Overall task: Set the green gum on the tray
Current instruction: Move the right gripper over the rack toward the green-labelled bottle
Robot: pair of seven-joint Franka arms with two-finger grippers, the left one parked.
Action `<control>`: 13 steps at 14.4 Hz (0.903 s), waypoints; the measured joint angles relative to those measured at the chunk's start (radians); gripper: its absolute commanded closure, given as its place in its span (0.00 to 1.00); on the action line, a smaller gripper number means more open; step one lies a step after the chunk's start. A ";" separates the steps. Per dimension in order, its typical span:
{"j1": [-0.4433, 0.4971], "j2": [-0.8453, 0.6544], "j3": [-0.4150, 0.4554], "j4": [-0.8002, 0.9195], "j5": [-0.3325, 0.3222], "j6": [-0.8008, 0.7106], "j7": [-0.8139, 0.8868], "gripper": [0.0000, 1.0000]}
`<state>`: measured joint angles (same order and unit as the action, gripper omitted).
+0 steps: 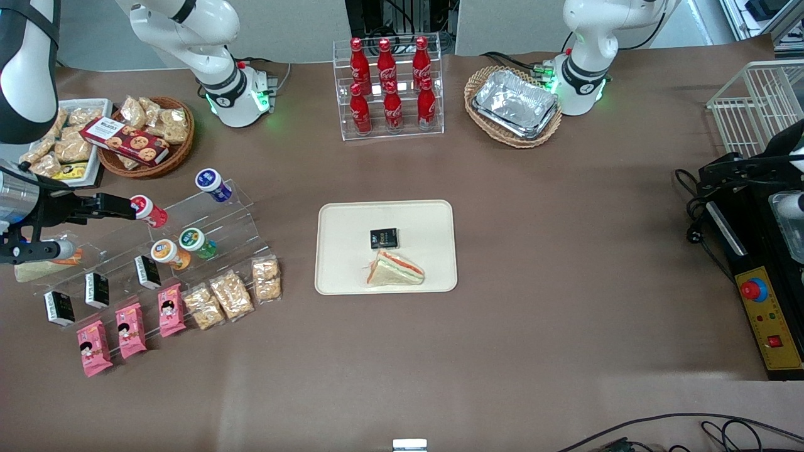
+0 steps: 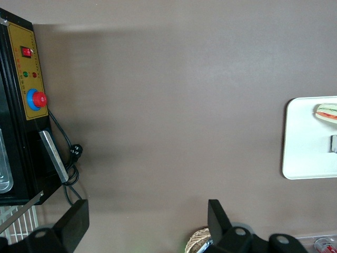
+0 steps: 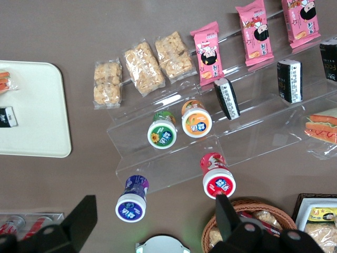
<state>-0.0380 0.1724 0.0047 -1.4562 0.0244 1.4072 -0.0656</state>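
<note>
Tray sits mid-table, holding a wrapped sandwich and a small black packet. Farther toward the working arm's end, green gum rests on the clear stepped rack, just beside the orange bottle. Wrist view alone shows the lid labels: green gum beside orange, with the red bottle and purple bottle apart from them. Gripper hangs above the rack (fingers spread wide, holding nothing); the gum lies clear of both fingertips, untouched.
</note>
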 measured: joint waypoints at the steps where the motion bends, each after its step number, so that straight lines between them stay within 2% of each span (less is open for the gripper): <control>1: 0.000 0.000 0.000 0.000 0.000 0.000 0.000 0.00; 9: 0.000 -0.002 0.000 0.001 0.000 0.000 0.000 0.00; 13: 0.003 -0.068 0.001 -0.003 0.000 -0.046 0.002 0.00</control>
<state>-0.0353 0.1043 0.0058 -1.4592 0.0244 1.3613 -0.0634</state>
